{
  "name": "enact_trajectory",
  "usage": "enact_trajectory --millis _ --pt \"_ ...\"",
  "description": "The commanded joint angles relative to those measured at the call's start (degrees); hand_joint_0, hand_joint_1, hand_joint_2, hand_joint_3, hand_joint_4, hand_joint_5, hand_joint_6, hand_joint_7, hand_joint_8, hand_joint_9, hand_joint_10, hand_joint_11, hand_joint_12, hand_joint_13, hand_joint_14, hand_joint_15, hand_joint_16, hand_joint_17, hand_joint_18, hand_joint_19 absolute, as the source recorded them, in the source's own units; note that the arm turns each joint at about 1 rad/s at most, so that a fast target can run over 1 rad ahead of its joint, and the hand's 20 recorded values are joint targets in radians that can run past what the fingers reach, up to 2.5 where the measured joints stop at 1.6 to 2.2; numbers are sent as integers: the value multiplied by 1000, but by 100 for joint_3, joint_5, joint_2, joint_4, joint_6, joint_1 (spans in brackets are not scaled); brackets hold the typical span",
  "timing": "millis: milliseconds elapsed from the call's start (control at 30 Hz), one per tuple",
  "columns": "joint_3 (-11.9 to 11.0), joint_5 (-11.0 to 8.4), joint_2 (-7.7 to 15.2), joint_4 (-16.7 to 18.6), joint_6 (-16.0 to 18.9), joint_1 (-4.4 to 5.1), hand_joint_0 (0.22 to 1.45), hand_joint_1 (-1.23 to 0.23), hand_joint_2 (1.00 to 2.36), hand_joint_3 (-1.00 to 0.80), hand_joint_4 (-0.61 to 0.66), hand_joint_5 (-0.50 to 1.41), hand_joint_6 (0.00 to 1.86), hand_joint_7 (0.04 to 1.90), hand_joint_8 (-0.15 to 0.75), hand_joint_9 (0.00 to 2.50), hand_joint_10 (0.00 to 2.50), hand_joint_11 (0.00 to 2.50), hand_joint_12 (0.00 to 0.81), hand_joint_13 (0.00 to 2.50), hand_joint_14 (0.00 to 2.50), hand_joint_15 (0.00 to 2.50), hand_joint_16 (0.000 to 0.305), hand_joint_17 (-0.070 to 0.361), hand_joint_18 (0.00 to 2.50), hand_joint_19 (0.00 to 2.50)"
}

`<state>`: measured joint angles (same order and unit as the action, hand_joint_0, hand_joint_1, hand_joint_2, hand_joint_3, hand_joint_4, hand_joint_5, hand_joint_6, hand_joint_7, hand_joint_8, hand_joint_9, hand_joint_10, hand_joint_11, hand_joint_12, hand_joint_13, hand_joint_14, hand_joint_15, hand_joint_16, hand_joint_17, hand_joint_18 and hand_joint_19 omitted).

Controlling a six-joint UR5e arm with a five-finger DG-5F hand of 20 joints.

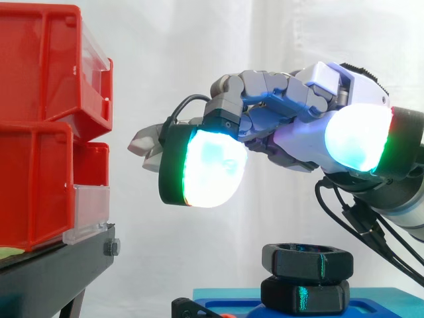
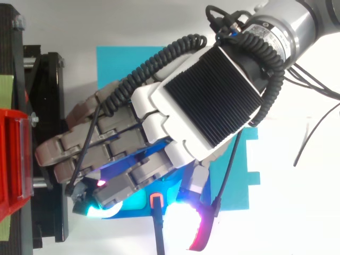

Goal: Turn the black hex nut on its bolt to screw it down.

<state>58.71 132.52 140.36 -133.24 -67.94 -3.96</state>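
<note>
Two stacked black hex nuts sit level, axis upright, under hand [image 1: 298, 144].

From above, you find the hand [image 2: 202, 101] covering the black hex nuts [image 1: 306, 260]; from the side, their bolt hides inside them and the bottom edge cuts off the blue base [image 1: 232, 295].

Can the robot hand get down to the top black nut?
Probably yes. The hand hovers open above the top black hex nut, and the side view shows nothing between them.
</note>
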Motion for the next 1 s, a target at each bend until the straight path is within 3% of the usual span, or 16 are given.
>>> enact_trajectory --millis 0,200,433,967 --pt "0 -51 0 -36 9 36 496 -245 1000 -500 347 -89 501 1090 340 600 5 171 362 562 7 186 57 129 582 606" --pt "0 -95 0 -141 -9 106 498 -250 1000 -500 347 -90 501 1089 340 605 4 166 361 562 7 186 57 129 583 607" --pt "0 -367 9 -264 0 168 500 -253 1000 -500 346 -91 501 1083 338 603 4 179 360 561 7 183 57 128 582 607" --pt "0 -367 0 -308 9 238 501 -257 1000 -500 350 -94 501 1072 338 602 4 171 359 559 7 184 57 128 585 616"
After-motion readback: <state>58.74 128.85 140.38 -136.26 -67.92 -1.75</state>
